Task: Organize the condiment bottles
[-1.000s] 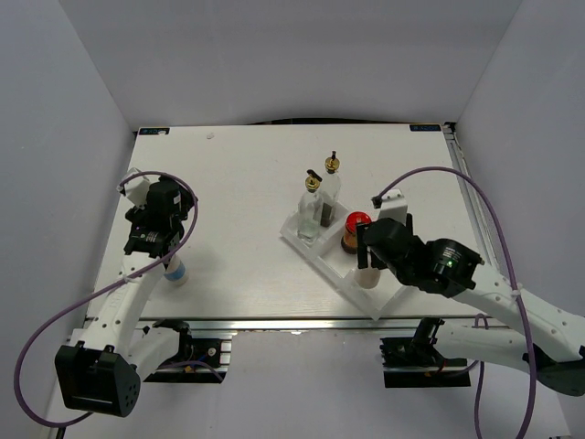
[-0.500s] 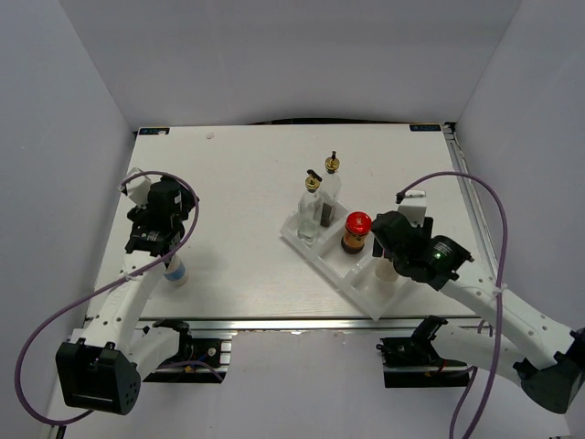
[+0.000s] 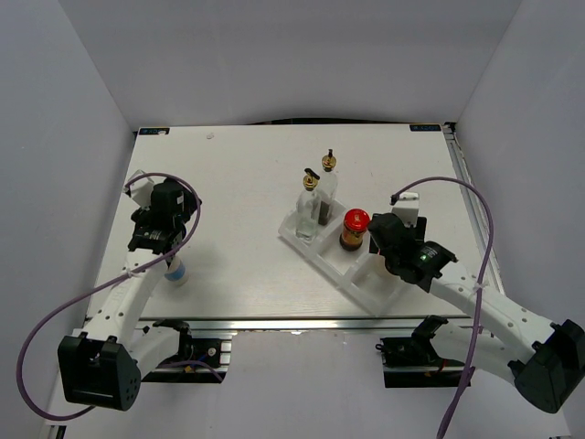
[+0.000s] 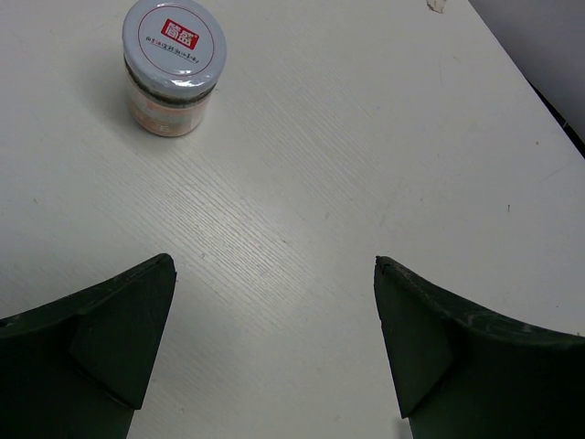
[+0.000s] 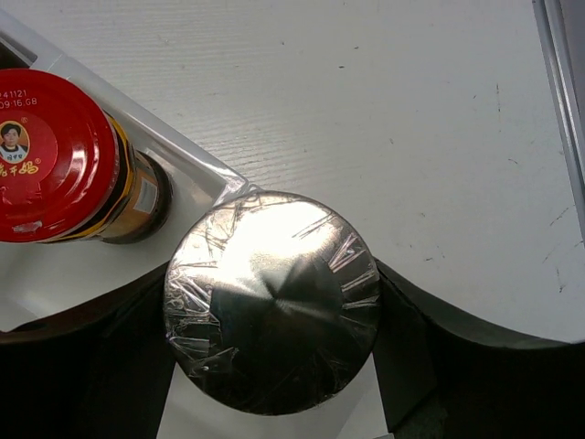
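Note:
My right gripper (image 5: pixel 271 320) is opening around the white shaker, whose silver cap (image 5: pixel 271 311) fills the gap between the fingers. It stands at the corner of the white tray (image 5: pixel 183 155), right next to the dark red-lidded jar (image 5: pixel 50 169). In the top view the right gripper (image 3: pixel 388 251) hides the shaker. The jar (image 3: pixel 356 227) and two gold-spouted glass bottles (image 3: pixel 311 206) (image 3: pixel 329 178) stand in the tray (image 3: pixel 366 293). My left gripper (image 4: pixel 274 338) is open and empty over bare table. A small pale-lidded jar (image 4: pixel 174 64) stands ahead of it. A blue-labelled bottle (image 3: pixel 176 271) peeks from under the left arm.
The table's right edge rail (image 5: pixel 562 82) runs well to the right of the shaker. The table's left edge lies just left of the left gripper (image 3: pixel 155 233). White walls enclose the table on three sides.
My right gripper has shifted right and slightly away with the shaker, which it now covers from above. The left arm has barely moved.

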Controlling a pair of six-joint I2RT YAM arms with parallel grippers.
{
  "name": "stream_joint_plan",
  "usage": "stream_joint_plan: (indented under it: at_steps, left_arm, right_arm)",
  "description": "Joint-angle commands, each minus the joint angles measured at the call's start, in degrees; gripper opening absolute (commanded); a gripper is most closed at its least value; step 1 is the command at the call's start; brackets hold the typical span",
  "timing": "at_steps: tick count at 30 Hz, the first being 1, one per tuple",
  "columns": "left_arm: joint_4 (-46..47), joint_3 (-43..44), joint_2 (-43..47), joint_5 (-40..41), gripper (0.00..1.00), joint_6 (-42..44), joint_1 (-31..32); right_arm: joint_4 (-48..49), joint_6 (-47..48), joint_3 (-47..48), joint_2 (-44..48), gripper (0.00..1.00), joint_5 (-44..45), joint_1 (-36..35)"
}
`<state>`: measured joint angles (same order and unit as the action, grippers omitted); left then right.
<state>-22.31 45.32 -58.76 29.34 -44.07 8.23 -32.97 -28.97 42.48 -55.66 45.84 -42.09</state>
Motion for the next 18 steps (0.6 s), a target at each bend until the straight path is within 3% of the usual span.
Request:
stream_joint_plan:
  at_steps: [1,2,4,13,18]
  left_arm:
    - [-0.19,0.91,0.14,-0.43,0.98,-0.92,-0.14]
    - [-0.11,0.91,0.14,-0.51,0.98,-1.01,-0.14]
    - [-0.46,1.17,0.05,-0.95,0.98,-1.28,-0.23]
    - [-1.77,2.75,-0.48,-3.5,0.98,-1.28,-0.14]
    - [-10.02,6.97,-1.09,-1.66,0.98,-1.28,-0.23]
  right_arm:
    - [7.13,-0.03,-0.9,2.83,0.76,1.88,0.25]
    - [6.87,-0.38,-1.08,3.01,0.84,1.79,0.34]
    - [5.55,-0.91,-1.17,3.54,0.89,1.18,0.34]
    - [-1.11,-1.09,3.57,4.33,0.89,-0.05,0.25]
    - [-3.6,1.36,9.37,8.88,0.89,-0.67,0.25]
